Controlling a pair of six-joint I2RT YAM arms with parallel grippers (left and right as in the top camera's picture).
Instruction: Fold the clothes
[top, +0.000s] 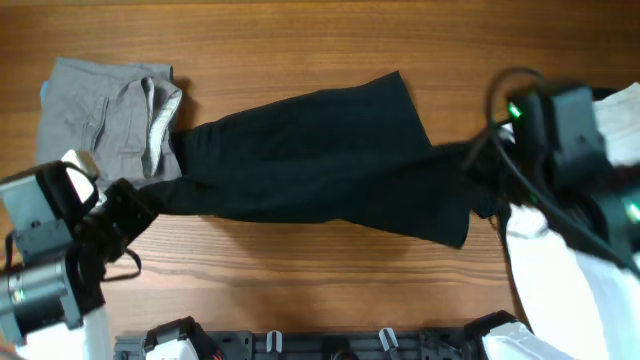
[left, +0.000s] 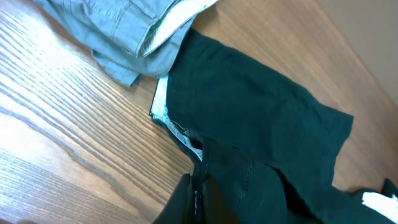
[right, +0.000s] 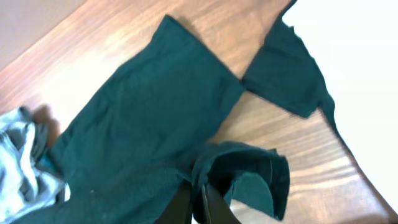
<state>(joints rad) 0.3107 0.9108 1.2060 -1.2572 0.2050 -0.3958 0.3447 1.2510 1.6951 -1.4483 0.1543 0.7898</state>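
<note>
A dark garment (top: 320, 160) is seen stretched across the middle of the table (top: 300, 50), from near its left end almost to its right end. It is held up between the grippers, with one corner reaching toward the table's far edge. The garment's left end is pinched in the left gripper (top: 130, 205), whose fingers are drawn narrow on the cloth at the table's front-left. In the left wrist view a pale inner band is shown along the held edge, just beyond the gripper (left: 194, 199). The garment's right end is gathered in the right gripper (top: 485, 165), toward the table's right end. In the right wrist view that gripper (right: 200, 202) is closed narrow, with the cloth (right: 143, 124) bunched around the fingers. A grey garment (top: 100, 115) is crumpled at the table's far-left corner, touching the dark one. A white cloth (top: 560, 290) is spread over the table's front-right corner.
</note>
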